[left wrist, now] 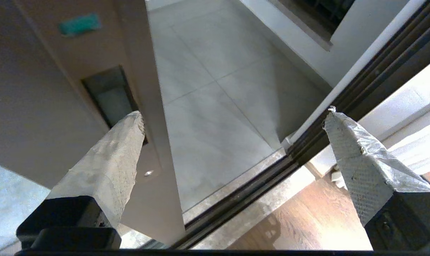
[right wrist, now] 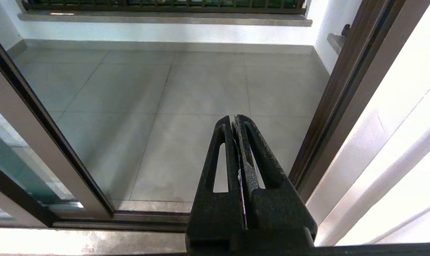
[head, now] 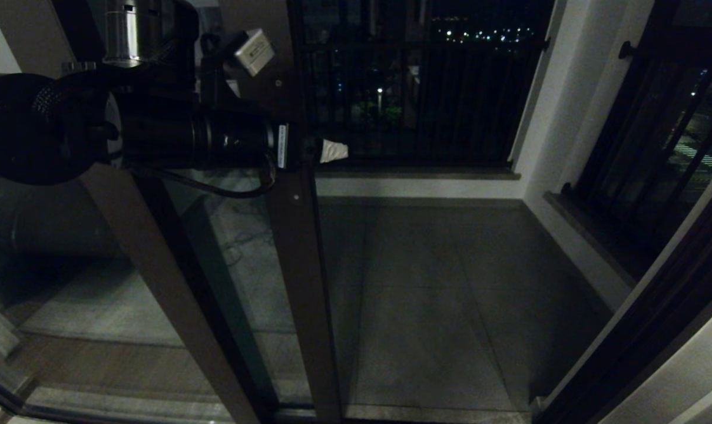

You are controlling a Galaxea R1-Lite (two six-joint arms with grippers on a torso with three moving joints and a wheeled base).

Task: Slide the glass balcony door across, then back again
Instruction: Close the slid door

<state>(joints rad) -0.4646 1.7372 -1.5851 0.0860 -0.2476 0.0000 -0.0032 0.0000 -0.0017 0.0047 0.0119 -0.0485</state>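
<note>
The glass balcony door (head: pixel 297 247) stood left of centre, its dark brown edge stile running from the top of the head view down to the floor track (head: pixel 391 415), so the doorway to its right lay open onto the balcony's grey tiled floor (head: pixel 438 282). In the left wrist view we saw the same stile (left wrist: pixel 136 106) with its narrow recessed handle slot (left wrist: pixel 110 96) and a small screw (left wrist: pixel 148 173) near it. Left of the door, a second brown-framed glass panel (head: pixel 155 277) leaned across the view.

Our left gripper (head: pixel 323 151) was raised at the stile, the arm reaching in from the left. Its two tape-wrapped fingers (left wrist: pixel 108 174) stood spread wide apart and clasped nothing. One finger lay against the stile face with its tip at the handle slot; the other (left wrist: pixel 357 156) hung out in the open doorway, on the far side of the stile's edge.

Our right gripper (right wrist: pixel 236 121) hung low and parked, its black fingers pressed together and empty, pointed at the tiles just inside the opening, with the right door jamb (right wrist: pixel 328 106) beside it.

Beyond the floor we saw a low white wall (head: pixel 420 187) and dark railings (head: pixel 414 94).
</note>
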